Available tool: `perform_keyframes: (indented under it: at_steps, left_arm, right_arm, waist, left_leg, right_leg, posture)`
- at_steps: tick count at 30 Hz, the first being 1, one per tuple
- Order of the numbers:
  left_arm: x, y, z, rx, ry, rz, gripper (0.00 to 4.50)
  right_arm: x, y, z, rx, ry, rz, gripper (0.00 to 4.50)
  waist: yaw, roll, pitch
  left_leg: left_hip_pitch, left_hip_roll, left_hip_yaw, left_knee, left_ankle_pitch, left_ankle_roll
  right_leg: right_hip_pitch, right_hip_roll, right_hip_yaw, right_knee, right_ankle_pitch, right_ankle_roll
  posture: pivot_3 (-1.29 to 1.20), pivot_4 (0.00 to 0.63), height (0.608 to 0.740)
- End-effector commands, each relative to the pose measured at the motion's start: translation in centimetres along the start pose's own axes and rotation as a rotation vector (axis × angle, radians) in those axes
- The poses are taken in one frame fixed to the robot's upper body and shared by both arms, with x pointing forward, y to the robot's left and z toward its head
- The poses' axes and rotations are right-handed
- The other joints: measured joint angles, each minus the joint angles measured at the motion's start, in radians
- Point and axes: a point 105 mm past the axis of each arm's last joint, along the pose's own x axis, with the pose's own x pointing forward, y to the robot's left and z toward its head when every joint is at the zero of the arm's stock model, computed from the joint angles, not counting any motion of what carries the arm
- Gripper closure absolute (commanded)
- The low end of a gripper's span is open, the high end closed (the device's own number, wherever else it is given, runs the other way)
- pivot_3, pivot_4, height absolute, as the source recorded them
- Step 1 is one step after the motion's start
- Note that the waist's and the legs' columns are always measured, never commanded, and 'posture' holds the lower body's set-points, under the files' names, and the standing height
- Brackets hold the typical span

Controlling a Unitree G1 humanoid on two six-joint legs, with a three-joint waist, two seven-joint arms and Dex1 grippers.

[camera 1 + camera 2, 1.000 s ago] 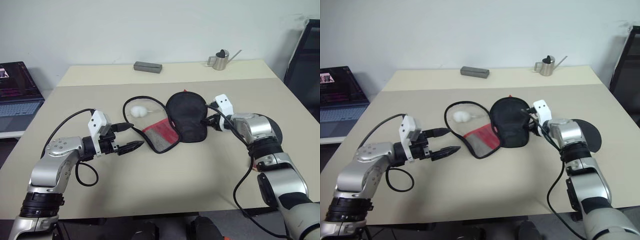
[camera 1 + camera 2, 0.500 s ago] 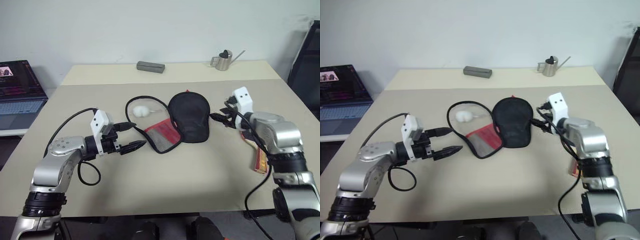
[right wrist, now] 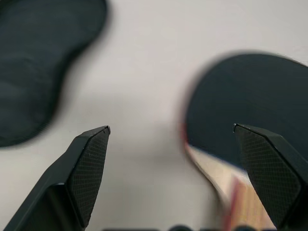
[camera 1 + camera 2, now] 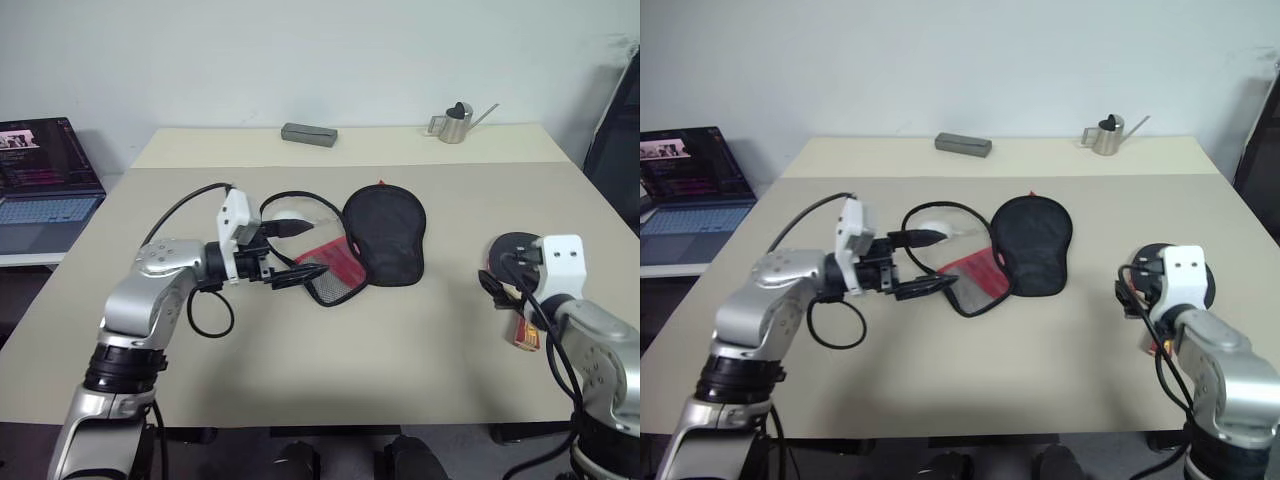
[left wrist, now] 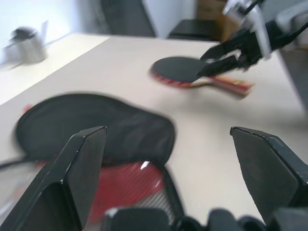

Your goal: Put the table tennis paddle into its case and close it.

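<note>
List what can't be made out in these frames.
- Paddle: in the head views the right arm covers most of it; blurred in both wrist views.
- Case: zip state too small to tell; left gripper overlaps its red flap.
- Grey box: too small to identify.
- Laptop: cut off by the frame edge.

Paddle mostly hidden behind right arm, fluffy charm seemingly behind left gripper

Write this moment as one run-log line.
left tool: open, at case | right tool: open, over paddle | paddle: on table, outside case
</note>
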Motion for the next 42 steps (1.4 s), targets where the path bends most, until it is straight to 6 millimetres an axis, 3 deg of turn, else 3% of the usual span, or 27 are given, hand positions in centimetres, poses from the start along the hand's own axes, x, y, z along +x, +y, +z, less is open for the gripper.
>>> perform_keyframes:
  at_steps: [1,8,17,24,30,42]
  left_arm:
    - [0.8,-0.2,1.4,0.051,-0.035,-0.072,0.00]
    - [2.4,-0.8,1.6,0.064,-0.032,-0.202,0.00]
    - [2.8,-0.9,1.6,0.075,-0.034,-0.224,0.00]
    - [2.5,-1.0,1.2,0.070,-0.027,-0.208,0.00]
    - [2.4,-1.1,1.1,0.067,-0.026,-0.205,0.00]
    - [2.5,-1.0,1.0,0.066,-0.020,-0.208,0.00]
  right_arm:
    - [-1.2,-1.2,0.4,0.025,-0.040,-0.114,0.01]
    - [-0.8,-3.0,-1.7,0.104,0.004,-0.264,0.01]
    - [1.0,-2.4,-3.4,0.128,0.045,-0.256,0.01]
    - [1.0,-1.4,-4.8,0.116,0.084,-0.245,0.01]
    - [-0.2,-0.9,-5.7,0.113,0.106,-0.248,0.01]
    - [-0.5,-1.5,-5.8,0.077,0.072,-0.316,0.01]
  waist:
    - [-0.002,0.000,0.000]
    - [-0.005,0.000,0.000]
    - [-0.010,0.000,0.000]
    - [-0.013,0.000,-0.001]
    - [-0.012,-0.001,-0.001]
    - [-0.011,-0.001,-0.002]
  left_leg:
    - [0.000,0.000,0.000,0.000,0.000,0.000]
    - [0.001,0.000,0.000,0.000,0.000,0.000]
    - [0.001,0.001,0.000,0.000,0.000,0.000]
    - [0.001,0.001,0.000,0.000,0.000,0.000]
    - [0.001,0.001,-0.001,0.000,0.000,0.000]
    - [0.001,0.001,-0.001,0.001,0.000,0.000]
  right_leg:
    - [0.000,0.000,0.000,0.000,0.000,0.000]
    - [0.001,0.001,0.000,0.000,0.000,0.000]
    - [0.001,0.001,0.000,0.000,0.000,-0.001]
    - [0.001,0.002,0.000,0.000,0.001,-0.001]
    - [0.001,0.002,0.000,0.000,0.001,-0.001]
    - [0.002,0.002,0.000,0.000,0.001,-0.001]
  posture:
    - [0.00,0.150,0.740]
    - [0.00,0.150,0.740]
    - [0.00,0.150,0.740]
    - [0.00,0.150,0.740]
    - [0.00,0.150,0.740]
    - [0.00,0.150,0.740]
